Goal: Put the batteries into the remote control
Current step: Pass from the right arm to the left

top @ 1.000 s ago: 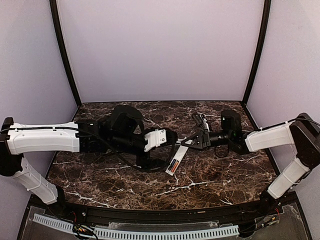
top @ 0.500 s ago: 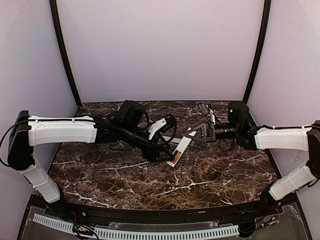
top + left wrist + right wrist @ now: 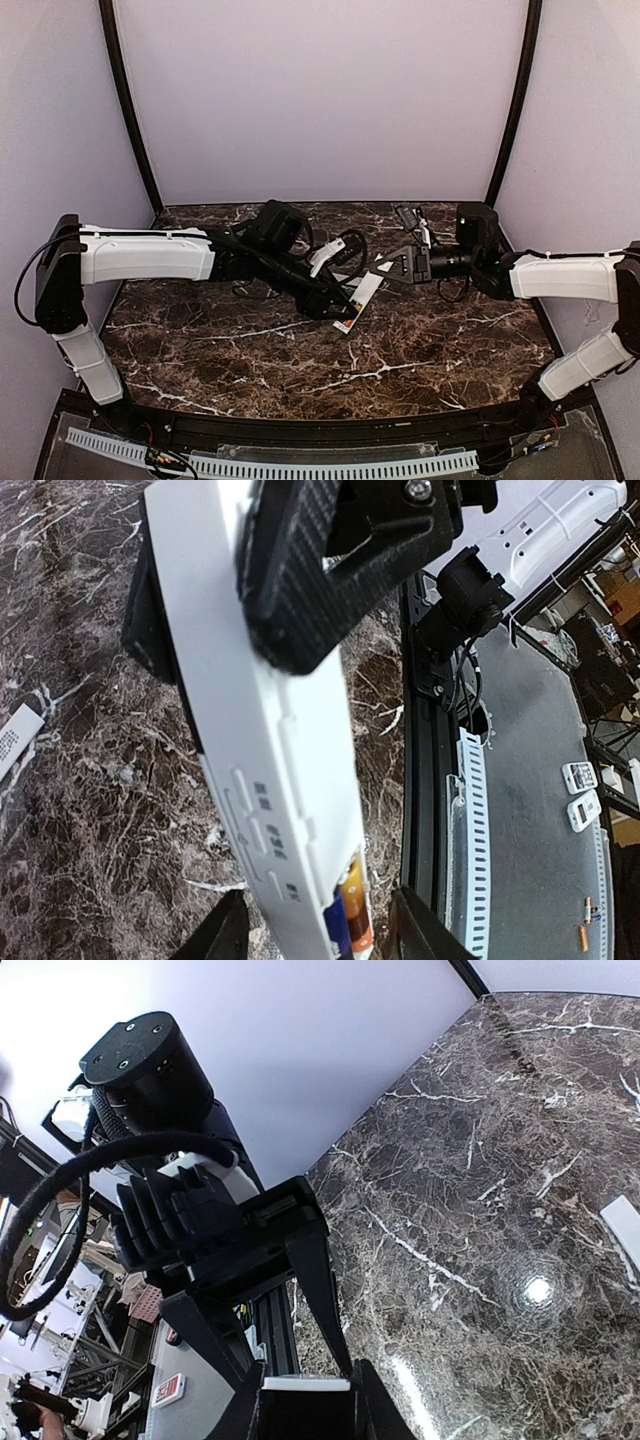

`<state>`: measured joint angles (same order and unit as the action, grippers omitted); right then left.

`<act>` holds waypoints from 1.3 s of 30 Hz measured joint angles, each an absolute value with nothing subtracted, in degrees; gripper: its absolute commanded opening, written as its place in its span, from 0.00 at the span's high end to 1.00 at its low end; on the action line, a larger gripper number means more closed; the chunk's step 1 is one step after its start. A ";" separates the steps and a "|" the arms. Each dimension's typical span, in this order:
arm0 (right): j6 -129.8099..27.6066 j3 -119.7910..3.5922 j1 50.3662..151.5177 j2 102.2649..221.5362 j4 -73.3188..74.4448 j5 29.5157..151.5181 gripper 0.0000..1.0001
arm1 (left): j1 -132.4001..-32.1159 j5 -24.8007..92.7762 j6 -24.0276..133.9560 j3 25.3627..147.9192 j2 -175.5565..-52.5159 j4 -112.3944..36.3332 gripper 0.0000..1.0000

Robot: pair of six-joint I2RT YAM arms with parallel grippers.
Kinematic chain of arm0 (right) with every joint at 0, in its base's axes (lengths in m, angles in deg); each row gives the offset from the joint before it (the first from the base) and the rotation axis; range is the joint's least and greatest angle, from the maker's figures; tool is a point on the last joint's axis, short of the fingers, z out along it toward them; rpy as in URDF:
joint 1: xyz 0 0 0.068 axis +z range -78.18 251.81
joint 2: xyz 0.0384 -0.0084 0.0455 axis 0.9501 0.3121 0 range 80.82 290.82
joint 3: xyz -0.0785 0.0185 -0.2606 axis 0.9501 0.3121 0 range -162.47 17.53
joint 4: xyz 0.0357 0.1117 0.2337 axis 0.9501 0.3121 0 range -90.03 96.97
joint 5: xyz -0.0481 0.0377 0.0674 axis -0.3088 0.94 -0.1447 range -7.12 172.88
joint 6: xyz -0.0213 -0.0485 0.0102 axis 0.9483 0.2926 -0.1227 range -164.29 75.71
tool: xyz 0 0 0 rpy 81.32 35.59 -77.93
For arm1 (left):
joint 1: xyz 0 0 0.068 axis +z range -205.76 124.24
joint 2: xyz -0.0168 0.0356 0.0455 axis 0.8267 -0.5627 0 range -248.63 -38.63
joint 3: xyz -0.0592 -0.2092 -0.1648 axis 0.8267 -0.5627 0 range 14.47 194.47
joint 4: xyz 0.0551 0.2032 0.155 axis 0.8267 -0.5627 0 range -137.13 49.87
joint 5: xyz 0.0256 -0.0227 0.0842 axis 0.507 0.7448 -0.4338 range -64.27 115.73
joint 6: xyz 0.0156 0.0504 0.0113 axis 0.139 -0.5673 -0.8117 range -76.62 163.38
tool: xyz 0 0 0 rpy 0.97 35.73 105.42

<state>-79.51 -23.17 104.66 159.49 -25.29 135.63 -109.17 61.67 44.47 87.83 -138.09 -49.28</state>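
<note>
Left gripper [image 3: 320, 932] status: jaws apart, one on each side of the battery end of the remote control [image 3: 270, 740], with a visible gap on both sides in the left wrist view. Over the last second the jaws have narrowed markedly. The left arm [image 3: 150, 258] has turned and lowered its gripper slightly near the centre of the overhead view, which brings this gripper around the lower end of the remote control.

Right gripper [image 3: 305, 1400] status: clamped on the upper end of the remote control. Its ribbed black pad [image 3: 300, 590] lies flat across the white face at the top of the left wrist view. The grip is unchanged, but the remote control has been carried slightly toward the top of the overhead view.

Remote control position: centre of the overhead view, slanting from upper right to lower left above the desk [image 3: 90, 810]. Contact with the desk cannot be confirmed.

Batteries [image 3: 345, 915]: one blue-purple and one orange, side by side in the recess at the bottom of the left wrist view.

Assessment: loading appears essentially done. The closing jaws probably serve to press the batteries home or to steady that end. A white strip [image 3: 12, 742] on the desk at the left edge of that view may be the cover, not yet fitted.
</note>
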 measured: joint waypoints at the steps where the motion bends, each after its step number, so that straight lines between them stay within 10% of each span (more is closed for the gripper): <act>1: -79.55 -23.17 104.66 159.47 -25.29 135.63 1.00 | -109.17 61.67 44.44 87.83 -138.22 -49.61 0.52; 17: -80.36 -23.15 104.41 159.34 -27.80 135.87 1.00 | -109.10 60.51 42.56 89.04 -138.81 -52.23 0.69; 28: -82.59 -22.69 103.50 159.43 -27.74 134.19 1.00 | -109.38 52.97 39.92 89.01 -138.20 -52.30 0.22; 39: -86.77 -22.37 103.37 161.66 -26.62 128.33 1.00 | -115.81 34.02 34.28 92.16 -137.61 -53.72 0.27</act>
